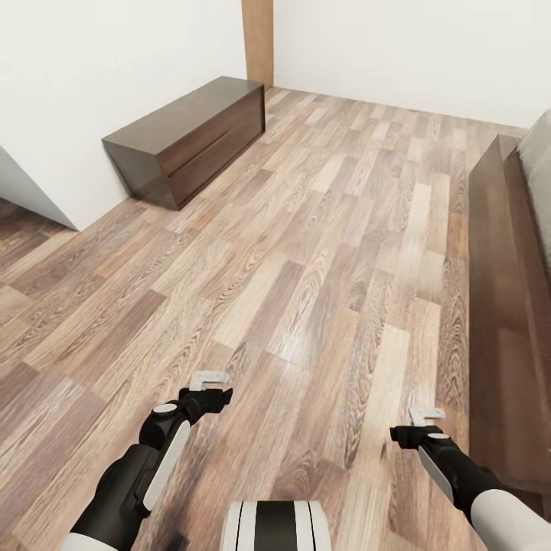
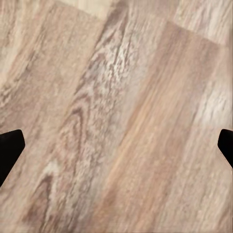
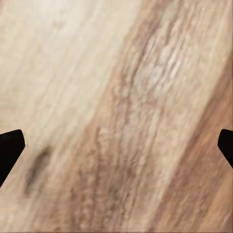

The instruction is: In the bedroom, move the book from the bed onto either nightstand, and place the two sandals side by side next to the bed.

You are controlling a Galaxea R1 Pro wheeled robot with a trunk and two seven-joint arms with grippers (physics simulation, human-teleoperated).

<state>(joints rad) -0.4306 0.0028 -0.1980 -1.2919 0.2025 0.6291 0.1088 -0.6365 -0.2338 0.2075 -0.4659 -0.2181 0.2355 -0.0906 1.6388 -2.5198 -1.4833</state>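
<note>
Wood-plank floor (image 1: 306, 252) fills most of the bedroom. The bed (image 1: 505, 306) runs along the right: dark brown frame, with a strip of grey mattress (image 1: 539, 176) at the far right edge. A low dark cabinet (image 1: 187, 141) stands against the left white wall (image 1: 92, 76), possibly the TV bench. Left end effector (image 1: 208, 380) and right end effector (image 1: 425, 417) hang over bare floor, both released, fingers spread wide, grasping nothing.

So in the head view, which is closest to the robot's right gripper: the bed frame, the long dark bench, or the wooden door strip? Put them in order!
From the right gripper:
1. Bed frame, just to its right side.
2. Long dark bench, far across the floor on the left, against the wall.
3. Wooden door strip, farthest, at the back wall behind the bench.
</note>
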